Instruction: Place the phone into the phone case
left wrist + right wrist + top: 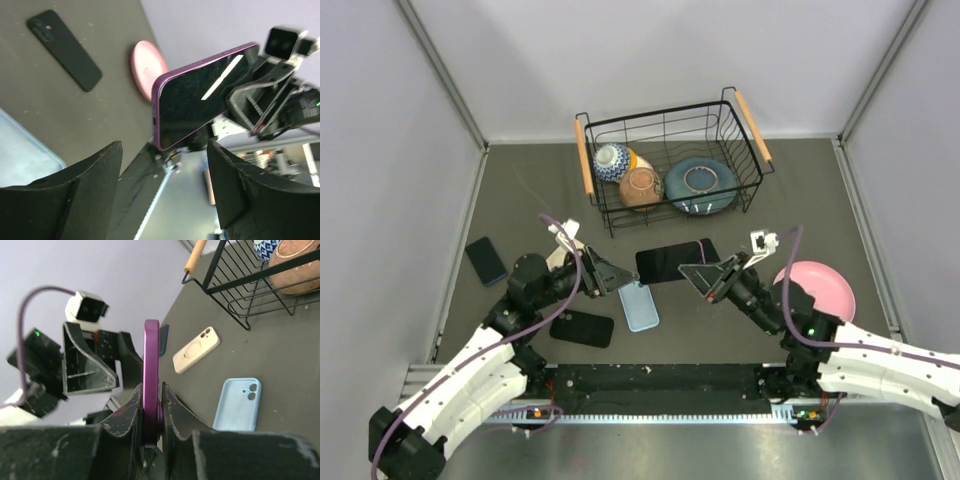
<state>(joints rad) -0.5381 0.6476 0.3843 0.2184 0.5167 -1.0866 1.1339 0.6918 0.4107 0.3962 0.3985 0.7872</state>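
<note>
Right gripper (150, 396) pinches phone (151, 352); basket (660, 110) holds bowls (641, 187)

top external: mounted up high behind the arm bases, looking down over the whole desk (520, 200) toward the back wall, so it's the wide, far-off view.
left wrist: sits right behind the left end effector (162, 150), facing across at the right arm, super close in.
right wrist: same deal behind the right end effector (151, 395), facing back at the left arm.
shared: the phone (672, 262) shows in all three. The pink plate (817, 288) is in top and left wrist. The blue case (640, 306) and basket (584, 158) are in top and right wrist.
</note>
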